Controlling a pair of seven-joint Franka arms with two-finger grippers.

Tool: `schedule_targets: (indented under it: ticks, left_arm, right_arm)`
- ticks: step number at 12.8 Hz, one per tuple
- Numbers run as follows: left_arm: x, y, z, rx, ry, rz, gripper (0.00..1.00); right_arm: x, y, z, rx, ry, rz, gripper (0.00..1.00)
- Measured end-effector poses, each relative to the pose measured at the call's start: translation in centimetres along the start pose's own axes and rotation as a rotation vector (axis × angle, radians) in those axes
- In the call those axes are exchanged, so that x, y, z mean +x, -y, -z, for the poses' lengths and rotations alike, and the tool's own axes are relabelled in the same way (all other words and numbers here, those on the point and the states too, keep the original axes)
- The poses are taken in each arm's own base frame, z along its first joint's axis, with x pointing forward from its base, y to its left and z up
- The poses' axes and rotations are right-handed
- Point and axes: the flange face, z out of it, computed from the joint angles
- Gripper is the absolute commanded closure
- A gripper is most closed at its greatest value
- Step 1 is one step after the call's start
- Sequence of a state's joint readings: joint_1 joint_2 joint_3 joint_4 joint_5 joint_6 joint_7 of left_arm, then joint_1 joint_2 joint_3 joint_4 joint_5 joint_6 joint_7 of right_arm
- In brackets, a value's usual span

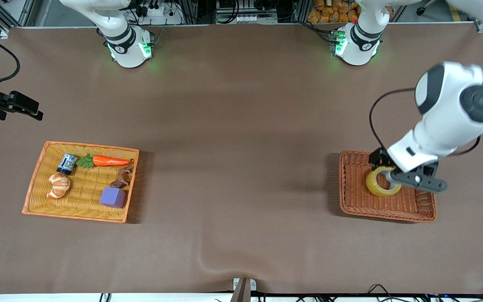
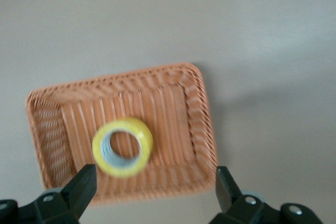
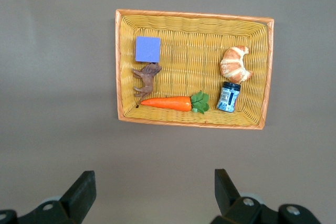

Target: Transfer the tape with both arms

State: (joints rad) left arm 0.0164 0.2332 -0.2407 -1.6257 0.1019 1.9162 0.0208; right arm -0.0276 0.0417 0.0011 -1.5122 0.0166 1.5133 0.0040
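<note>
Two baskets sit on the table: a brown basket [image 1: 409, 209] holding one tape [image 1: 379, 186], and a yellow basket [image 1: 40, 176] holding five things: one carrot [image 1: 109, 160], one croissant [image 1: 58, 186], one purple cube [image 1: 113, 197], one small jar [image 1: 67, 163], one brown animal figure [image 1: 123, 178].

Left end effector [image 1: 418, 179] hides part of the tape [image 1: 378, 185].

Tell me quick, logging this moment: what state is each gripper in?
Left gripper: open, over the tape in the brown basket.
Right gripper: open, holding nothing, waiting.
</note>
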Motion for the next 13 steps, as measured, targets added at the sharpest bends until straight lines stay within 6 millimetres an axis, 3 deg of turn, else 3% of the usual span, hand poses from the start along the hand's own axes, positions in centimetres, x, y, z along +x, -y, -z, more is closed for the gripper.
schedule_targets:
  ticks: [2, 4, 8, 10, 13]
  left_arm:
    - [-0.9, -0.6, 5.1, 0.006, 0.043, 0.052, 0.0]
    - [-1.4, 0.2, 8.1, 0.01, 0.063, 0.092, 0.0]
    - [-3.1, 2.8, 11.6, 0.018, 0.059, 0.145, 0.0]
    - [-4.8, 2.6, 13.5, -0.013, 0.076, 0.164, 0.0]
    - [-7.3, 3.3, 14.6, -0.009, 0.078, 0.204, 0.0]
  right_arm:
    - [0.0, 0.0, 0.0, 0.0, 0.0, 0.0, 0.0]
    - [0.0, 0.0, 0.0, 0.0, 0.0, 0.0, 0.0]
    - [0.0, 0.0, 0.0, 0.0, -0.002, 0.001, 0.0]
    - [0.0, 0.0, 0.0, 0.0, -0.002, 0.001, 0.0]
    - [0.0, 0.0, 0.0, 0.0, -0.003, 0.001, 0.0]
